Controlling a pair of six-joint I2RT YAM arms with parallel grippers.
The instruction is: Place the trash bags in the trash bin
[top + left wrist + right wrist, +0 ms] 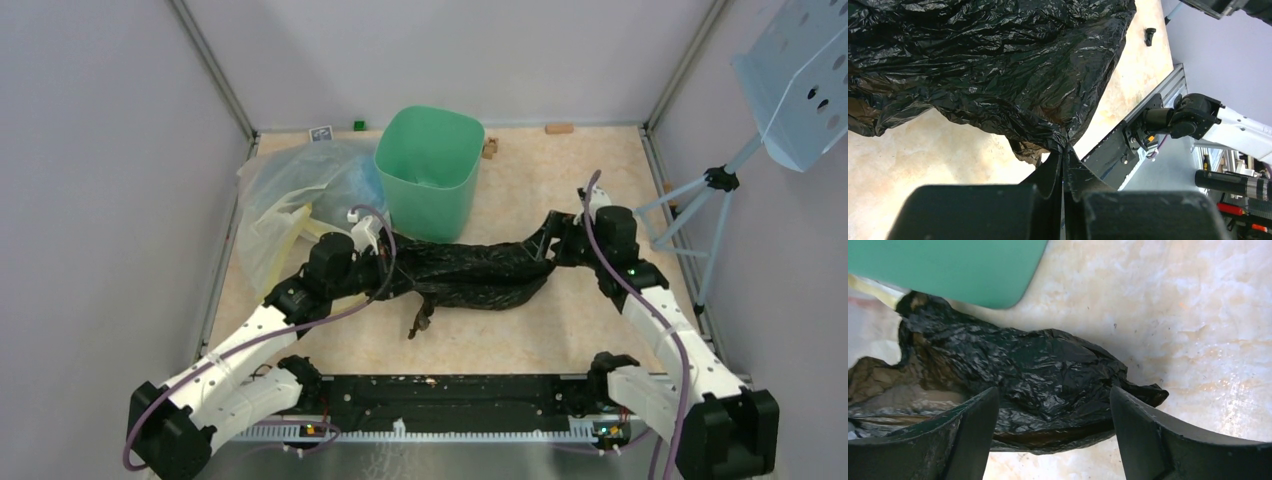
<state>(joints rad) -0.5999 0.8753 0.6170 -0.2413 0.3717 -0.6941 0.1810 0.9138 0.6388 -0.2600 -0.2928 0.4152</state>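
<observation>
The black trash bag (pixel 470 272) lies stretched across the table in front of the mint-green trash bin (pixel 430 172). My left gripper (pixel 385 262) is shut on the bag's left end; the left wrist view shows its fingertips (pixel 1064 152) pinching a fold of black plastic (pixel 998 75). My right gripper (pixel 550 238) is open at the bag's right end. In the right wrist view its fingers (pixel 1128 415) stand wide apart on either side of the crumpled bag (pixel 1048 375), with the bin's wall (pixel 958 270) behind.
A large clear bag with blue and yellow contents (pixel 295 195) lies left of the bin. A light-blue perforated panel on a tripod (pixel 790 90) stands at the right. Small blocks (pixel 559 128) lie along the back wall. A black rail (pixel 450 395) runs along the near edge.
</observation>
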